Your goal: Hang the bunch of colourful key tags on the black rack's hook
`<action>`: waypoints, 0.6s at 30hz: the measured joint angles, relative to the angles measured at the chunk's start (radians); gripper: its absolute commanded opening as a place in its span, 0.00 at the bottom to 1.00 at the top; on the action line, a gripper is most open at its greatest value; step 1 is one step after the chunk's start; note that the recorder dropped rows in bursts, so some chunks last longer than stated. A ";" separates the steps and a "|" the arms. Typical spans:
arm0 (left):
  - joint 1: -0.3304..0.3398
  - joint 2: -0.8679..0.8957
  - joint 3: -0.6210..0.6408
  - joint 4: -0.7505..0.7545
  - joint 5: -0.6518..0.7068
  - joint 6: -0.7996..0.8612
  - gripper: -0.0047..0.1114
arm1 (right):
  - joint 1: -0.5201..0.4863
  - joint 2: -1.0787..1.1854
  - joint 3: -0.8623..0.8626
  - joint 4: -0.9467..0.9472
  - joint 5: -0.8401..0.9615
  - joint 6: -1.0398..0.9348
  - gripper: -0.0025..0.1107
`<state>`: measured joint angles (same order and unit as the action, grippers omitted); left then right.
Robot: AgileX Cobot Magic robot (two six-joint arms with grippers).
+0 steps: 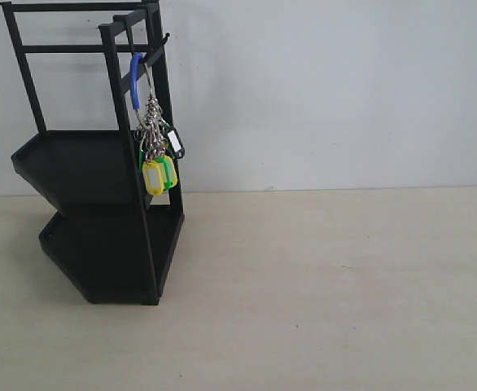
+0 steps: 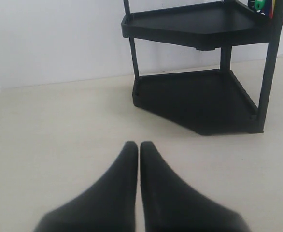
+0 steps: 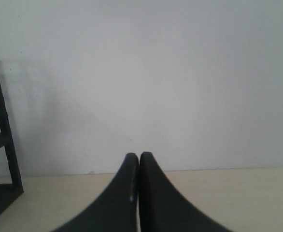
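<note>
We are holding our left claw and right claw closed and empty over the pale wooden bench. Beyond, the colourful plastic key tag bunch is hanging from the small black metal hook atop the tall black metal two-tier rack.

The colourful key tag bunch mostly beyond the left wrist view's edge, black rack too.

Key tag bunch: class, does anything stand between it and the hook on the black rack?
Nothing visible does. The key tag bunch already hangs by its blue loop on the hook at the top of the black rack.
</note>
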<state>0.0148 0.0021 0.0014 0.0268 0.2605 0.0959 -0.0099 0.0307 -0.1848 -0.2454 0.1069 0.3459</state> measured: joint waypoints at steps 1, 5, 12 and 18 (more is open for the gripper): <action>0.000 0.000 0.000 0.000 0.000 0.000 0.08 | 0.000 0.000 0.000 0.096 0.005 -0.118 0.02; 0.000 0.000 0.000 0.000 0.000 0.000 0.08 | 0.000 0.000 0.000 0.270 0.014 -0.327 0.02; 0.000 0.000 0.000 0.000 0.000 0.000 0.08 | 0.000 -0.022 0.025 0.304 0.033 -0.369 0.02; 0.000 0.000 0.000 0.000 0.000 0.000 0.08 | 0.000 -0.026 0.161 0.304 0.042 -0.371 0.02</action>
<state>0.0148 0.0021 0.0014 0.0268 0.2605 0.0959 -0.0099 0.0050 -0.0234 0.0588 0.1494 -0.0247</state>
